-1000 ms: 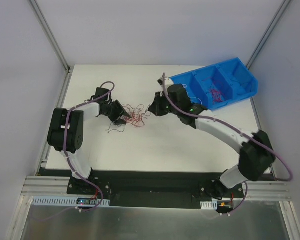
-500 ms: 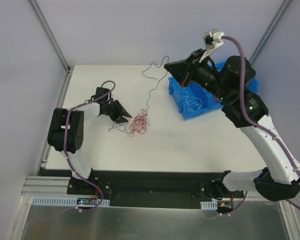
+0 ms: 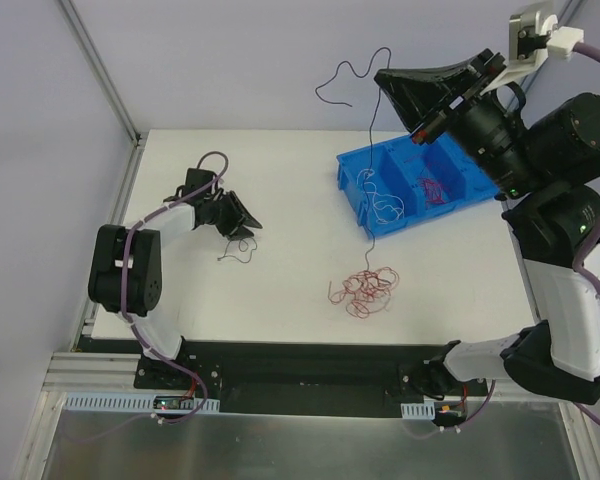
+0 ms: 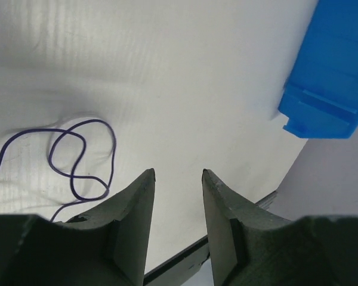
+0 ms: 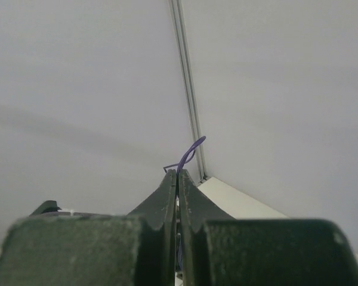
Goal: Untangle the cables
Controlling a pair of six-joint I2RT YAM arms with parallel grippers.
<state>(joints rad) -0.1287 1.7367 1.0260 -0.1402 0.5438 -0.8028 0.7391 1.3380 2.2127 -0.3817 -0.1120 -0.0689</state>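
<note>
Right pincer (image 3: pixel 383 80), jaws pressed together on a thin dark cable (image 3: pixel 372 150), now stands high above the table (image 3: pixel 280 180), where a second ago it was low beside the heap. The cable hangs from it in a long line past the blue bin (image 3: pixel 350 195), and its lower end runs into the red tangle (image 3: pixel 365 288), so this strand isn't pulled free yet. The lift dragged that tangle across the table: it now lies toward the near edge, well apart from the left pincer (image 3: pixel 248 228). That pincer has narrowed but is still parted and holds nothing, with only a short dark strand (image 3: pixel 238 250) curled just beside it. The bin's left compartment holds a pale wire (image 3: pixel 383 205) and the next one a few red wires (image 3: pixel 435 188); the arm hides the rest. Judging by this, the bin takes separated cables, and the raised one belongs there once free.
</note>
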